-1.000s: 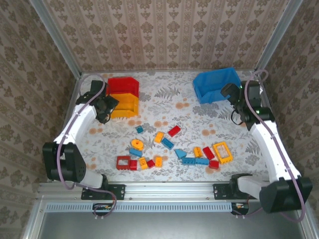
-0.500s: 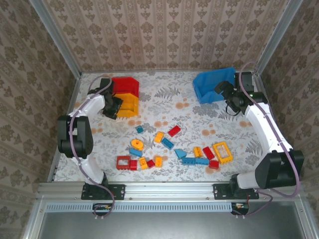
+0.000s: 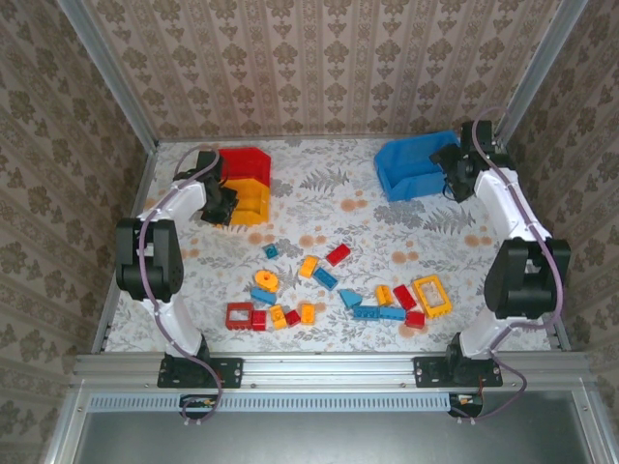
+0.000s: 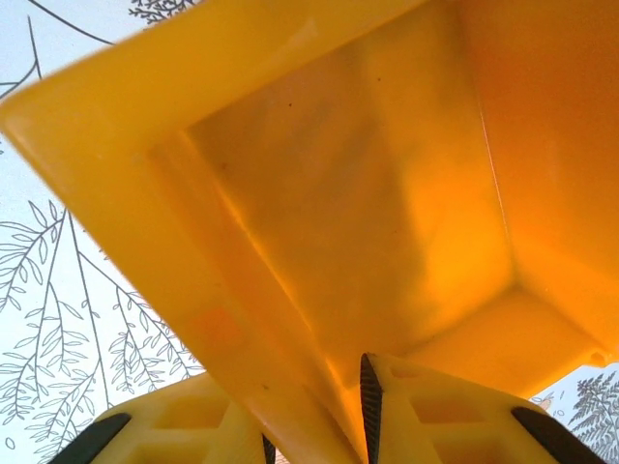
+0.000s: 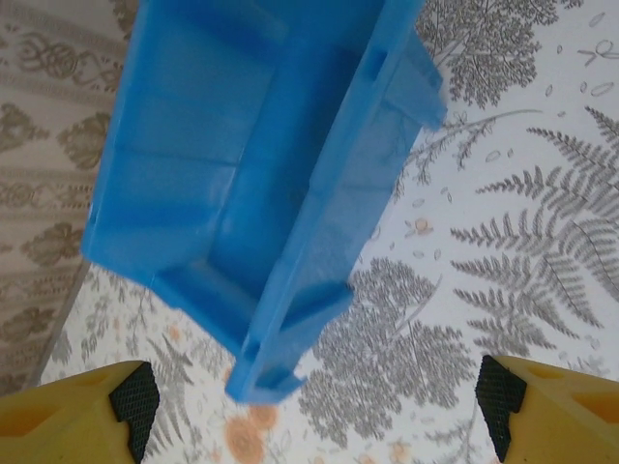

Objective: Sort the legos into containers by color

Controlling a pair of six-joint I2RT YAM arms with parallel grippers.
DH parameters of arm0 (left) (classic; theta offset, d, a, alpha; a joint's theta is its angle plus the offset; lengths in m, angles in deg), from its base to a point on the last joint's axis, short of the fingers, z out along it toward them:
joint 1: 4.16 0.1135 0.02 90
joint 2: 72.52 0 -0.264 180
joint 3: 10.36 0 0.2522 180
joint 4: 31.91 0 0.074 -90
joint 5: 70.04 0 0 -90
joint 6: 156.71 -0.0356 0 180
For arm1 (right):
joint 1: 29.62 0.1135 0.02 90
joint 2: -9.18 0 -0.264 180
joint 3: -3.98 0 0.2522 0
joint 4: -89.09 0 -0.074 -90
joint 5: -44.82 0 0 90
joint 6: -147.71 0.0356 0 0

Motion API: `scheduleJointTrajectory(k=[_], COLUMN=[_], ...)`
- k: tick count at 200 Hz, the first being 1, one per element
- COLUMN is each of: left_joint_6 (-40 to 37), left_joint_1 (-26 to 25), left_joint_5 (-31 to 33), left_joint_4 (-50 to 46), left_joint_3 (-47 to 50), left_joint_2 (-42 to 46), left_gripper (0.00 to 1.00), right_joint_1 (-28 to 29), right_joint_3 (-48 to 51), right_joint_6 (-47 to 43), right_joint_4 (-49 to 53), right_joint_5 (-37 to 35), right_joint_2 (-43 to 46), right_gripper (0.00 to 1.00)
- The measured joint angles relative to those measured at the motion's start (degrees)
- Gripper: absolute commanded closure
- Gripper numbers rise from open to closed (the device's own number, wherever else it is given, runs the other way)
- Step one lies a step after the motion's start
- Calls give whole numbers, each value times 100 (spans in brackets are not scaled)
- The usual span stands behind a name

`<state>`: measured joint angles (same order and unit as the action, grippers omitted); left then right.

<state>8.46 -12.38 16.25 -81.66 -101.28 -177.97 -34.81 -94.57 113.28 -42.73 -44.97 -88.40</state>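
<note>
Your left tool (image 3: 222,203) (image 4: 314,425) is pinched narrow on a wall of the open yellow-orange plastic bin (image 3: 250,205) (image 4: 368,193) at 10 o'clock on the floral-patterned desk (image 3: 319,198). The red plastic bin (image 3: 242,162) touches that bin on its 12 o'clock side. Your right tool (image 3: 453,172) (image 5: 314,401) stands wide, holding nothing, just beside the blue plastic bin (image 3: 411,166) (image 5: 222,174) at 2 o'clock. The small red, blue and orange-yellow studded plastic legos (image 3: 325,277) lie scattered around 6 o'clock.
</note>
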Motion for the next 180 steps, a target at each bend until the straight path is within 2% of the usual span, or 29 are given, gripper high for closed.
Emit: scheduleJointTrajectory(k=[52, 92, 180], left_joint_6=[-125, -334, -1727], left_joint_1=[-4, -4, -76], left_joint_5=[2, 4, -4], left_joint_4=[-66, -238, -844], left_joint_3=[-11, -103, -1215], left_joint_2=[0, -17, -629], left_gripper=[76, 84, 95], right_joint_1=[-44, -44, -26], right_joint_3=[-822, -1320, -1711], right_joint_6=[411, 616, 643], right_joint_4=[-79, 33, 487], right_joint_5=[11, 28, 68], right_joint_2=[-1115, -1746, -2199], right_gripper=[18, 23, 54])
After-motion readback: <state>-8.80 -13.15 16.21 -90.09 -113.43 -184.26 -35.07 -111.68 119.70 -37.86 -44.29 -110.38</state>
